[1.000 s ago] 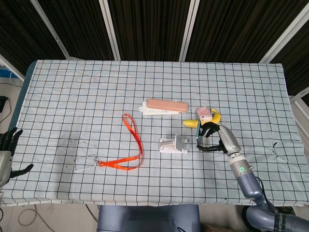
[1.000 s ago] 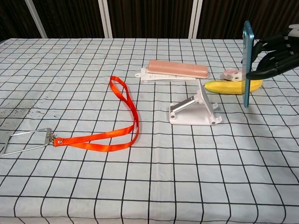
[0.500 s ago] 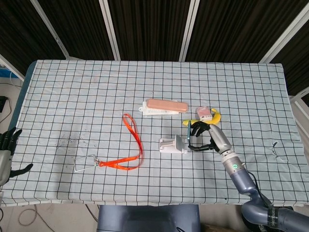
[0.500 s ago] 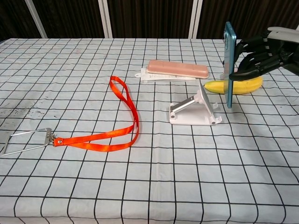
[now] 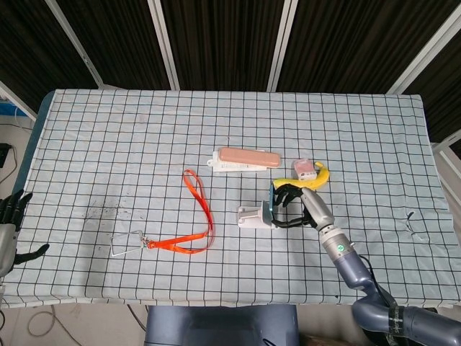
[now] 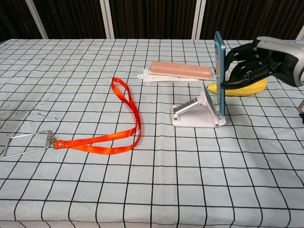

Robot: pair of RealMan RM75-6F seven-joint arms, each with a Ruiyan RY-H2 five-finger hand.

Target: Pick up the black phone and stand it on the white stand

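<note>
My right hand (image 6: 249, 64) (image 5: 297, 204) holds the phone (image 6: 219, 71) (image 5: 269, 204) upright and edge-on; its blue side edge shows. The phone's lower end sits right at the front lip of the white stand (image 6: 197, 114) (image 5: 256, 216), just in front of the stand's tilted back plate. Whether it touches the stand I cannot tell. My left hand (image 5: 11, 223) hangs open at the far left, over the table edge.
A banana (image 6: 237, 88) (image 5: 306, 182) and a small pink-and-white object (image 5: 305, 169) lie just behind my right hand. A pink case on a white sheet (image 6: 180, 71) lies behind the stand. An orange lanyard (image 6: 118, 128) with a metal clip (image 6: 26, 141) lies to the left.
My right hand has carried the upright phone leftward from beside the banana to the white stand. The left hand has not moved.
</note>
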